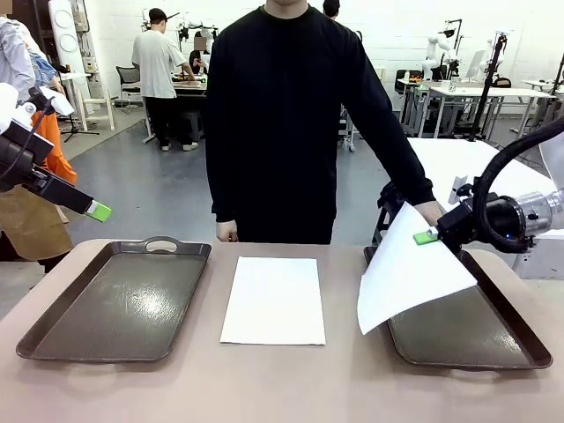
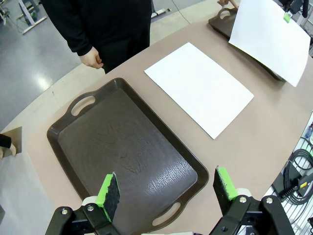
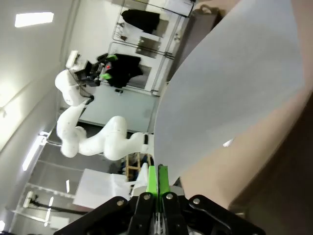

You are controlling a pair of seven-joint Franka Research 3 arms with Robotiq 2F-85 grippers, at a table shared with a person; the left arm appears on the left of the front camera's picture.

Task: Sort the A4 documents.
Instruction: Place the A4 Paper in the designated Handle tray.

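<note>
While the right gripper [image 1: 426, 236] stands with its green pads pinched together on one edge of a thin white rectangular paper sheet [image 1: 410, 278], that sheet hangs tilted in the air, its lower corner drooping over the near-left rim of the dark brown handled tray on the right [image 1: 467, 330]. It hides that tray's left rim and much of its far end. In the right wrist view the clamped pads [image 3: 157, 181] meet on the sheet's edge, and the paper [image 3: 230, 83] sweeps up across part of the scene.

A second white sheet of paper [image 1: 274, 300] lies flat on the tan tabletop [image 1: 282, 388], between the two trays and touching neither. The glossy dark brown handled tray on the left [image 1: 115, 304] holds nothing.

The left gripper [image 1: 97, 211] hovers high, out beyond that tray's left side, jaws spread wide and gripping nothing (in its own wrist view the two green pads [image 2: 108, 192] stand well apart above the tray [image 2: 122, 147]).

A person in a black long-sleeved top [image 1: 282, 115] stands at the far edge. One hand [image 1: 226, 231] hangs at the table's rim; the other [image 1: 432, 211] sits just behind the raised sheet, near the right gripper.
</note>
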